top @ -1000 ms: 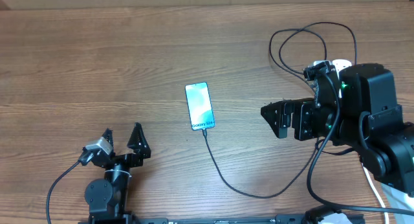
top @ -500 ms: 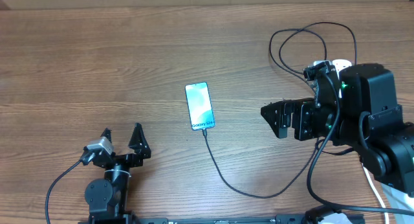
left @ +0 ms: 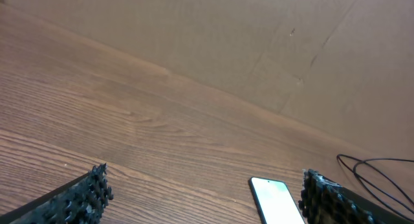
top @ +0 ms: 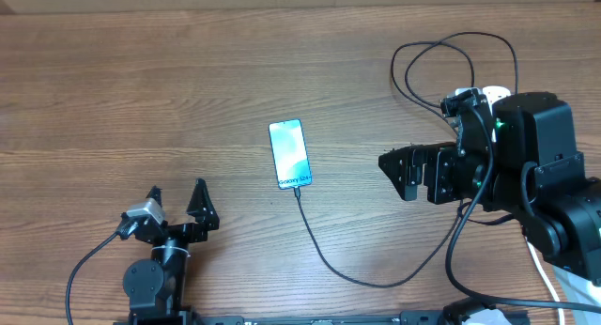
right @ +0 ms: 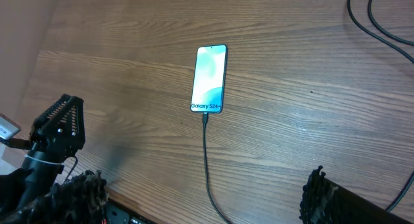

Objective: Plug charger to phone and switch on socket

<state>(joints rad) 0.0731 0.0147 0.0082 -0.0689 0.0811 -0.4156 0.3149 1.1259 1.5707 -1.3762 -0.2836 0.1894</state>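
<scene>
Wood-grain counter point(top: 141, 81) carries the phone point(top: 289, 152) at centre, screen lit, long axis running near to far. The charger point(top: 329, 259) looks seated in its near edge. The socket point(top: 495, 93) seems the next target. It lies far right, behind the right claw point(top: 396, 175), which points left, away from it. The left claw point(top: 177, 192) is well apart. Both claws are released, gripping nothing. Only 1 white corner of the socket shows past the right arm, and its switches are hidden.
</scene>
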